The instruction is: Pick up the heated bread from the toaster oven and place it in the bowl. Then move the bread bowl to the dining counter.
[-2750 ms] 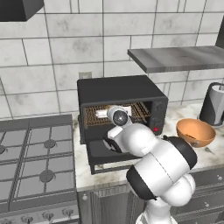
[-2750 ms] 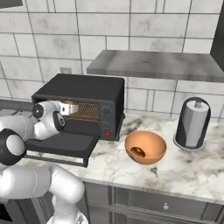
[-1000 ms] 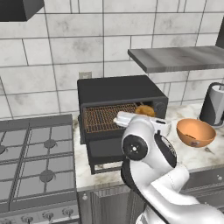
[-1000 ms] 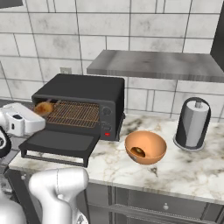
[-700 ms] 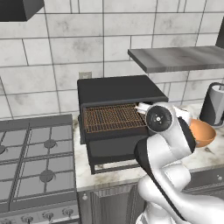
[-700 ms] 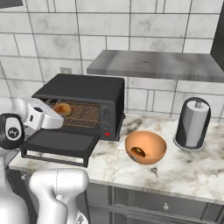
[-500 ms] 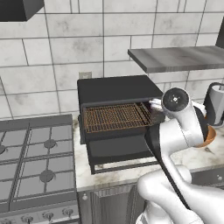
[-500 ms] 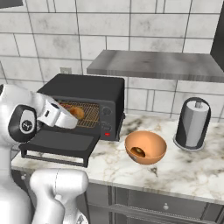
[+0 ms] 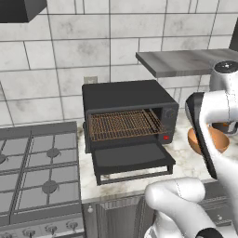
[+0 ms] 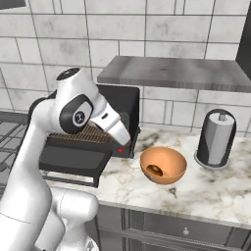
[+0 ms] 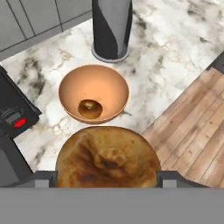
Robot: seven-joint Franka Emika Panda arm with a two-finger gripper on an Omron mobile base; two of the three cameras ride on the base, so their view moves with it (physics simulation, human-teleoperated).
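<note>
1. Presently, bread (image 11: 107,157): 1 round golden-brown bun, seen in the hand view gripped between the 2 fingers (image 11: 173,178), which stand wide apart on its 2 sides. It hangs in the air, with the bowl lower down and just beyond it.
2. Bowl (image 10: 163,165): 1 glossy orange-brown bowl, upright on the marble-look table (image 10: 215,188), between the toaster oven and the grey cylinder. A small dark reflection or item lies at its bottom; which, cannot be told.
3. Toaster oven (image 9: 127,111): 1 black box, door dropped open and flat, coppery wire rack (image 9: 122,124) bare, red button on the right panel.
4. Grey cylinder (image 10: 216,138): 1 upright appliance on the table, right of the bowl, apart from it.
5. Stove (image 9: 36,174): grey gas burners left of the oven.
6. Shelf (image 10: 176,72): 1 grey slab on the tiled wall above the bowl.
</note>
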